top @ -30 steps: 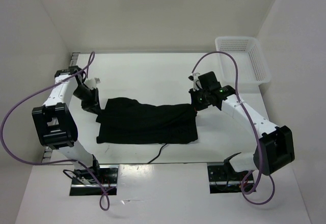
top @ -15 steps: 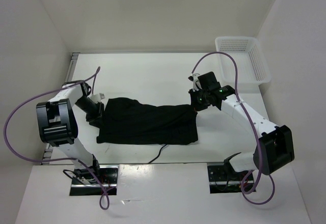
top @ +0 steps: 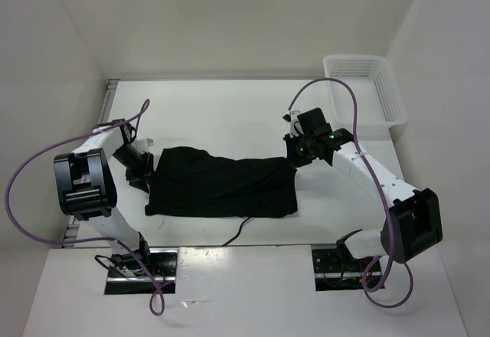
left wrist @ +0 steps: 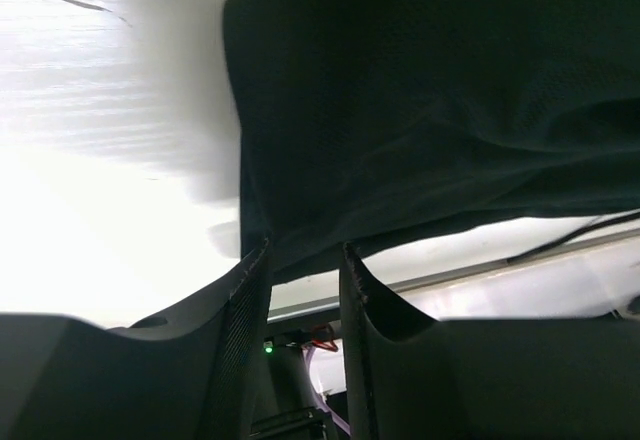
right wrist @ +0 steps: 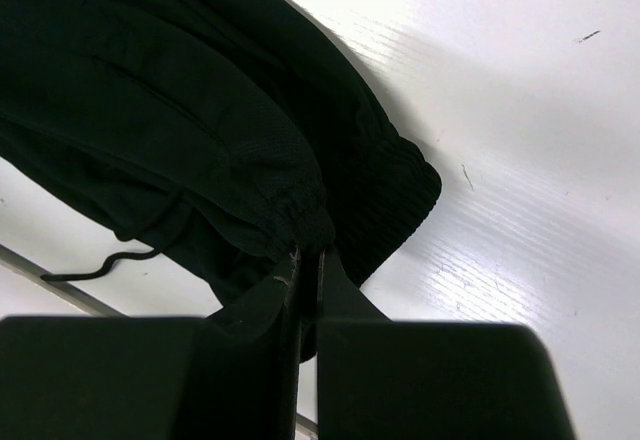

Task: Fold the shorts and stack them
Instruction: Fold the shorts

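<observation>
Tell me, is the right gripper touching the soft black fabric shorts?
Touching. The right wrist view shows the right gripper pinching a bunched fold of the soft black fabric shorts between its nearly closed fingers.

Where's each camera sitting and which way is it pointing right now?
Top external: above and behind the bases, looking down on table, both arms, shorts.
Left wrist: on the left arm, looking along the open left gripper at the shorts' edge.
Right wrist: looks past the right gripper, shut on the shorts' waistband.
All three share the shorts.
</observation>
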Tool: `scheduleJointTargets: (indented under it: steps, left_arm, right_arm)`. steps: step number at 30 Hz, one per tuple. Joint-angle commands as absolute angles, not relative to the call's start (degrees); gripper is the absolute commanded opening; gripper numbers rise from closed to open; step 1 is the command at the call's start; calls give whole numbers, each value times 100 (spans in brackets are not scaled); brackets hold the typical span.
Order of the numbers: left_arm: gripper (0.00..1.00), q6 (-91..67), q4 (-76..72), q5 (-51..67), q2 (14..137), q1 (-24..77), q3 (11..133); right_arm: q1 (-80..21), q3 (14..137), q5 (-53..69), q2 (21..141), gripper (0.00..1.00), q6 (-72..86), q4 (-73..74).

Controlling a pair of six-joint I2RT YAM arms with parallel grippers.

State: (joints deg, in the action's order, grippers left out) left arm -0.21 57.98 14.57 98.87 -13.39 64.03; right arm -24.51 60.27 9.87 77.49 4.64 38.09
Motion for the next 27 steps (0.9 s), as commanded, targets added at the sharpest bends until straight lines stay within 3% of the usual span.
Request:
scheduleJointTargets:
  steps: [1,12,22,27]
  left_arm:
    - [40,0,5730,1239,9932,-1371,6434]
    - [41,0,5599,1494,10089,-1371,6328]
    - [29,0,5712,1670,10029,-1371,6380]
    - [32,0,5818,1617,9853,-1371,6591]
  right_arm:
    - [-2505,6021,958,7594,0,492,3665]
    - [-2505,6021,905,7594,0,492,3665]
    - [-2505,6021,853,7541,0,492,3665]
    - [-2505,6021,853,7541,0,492,3665]
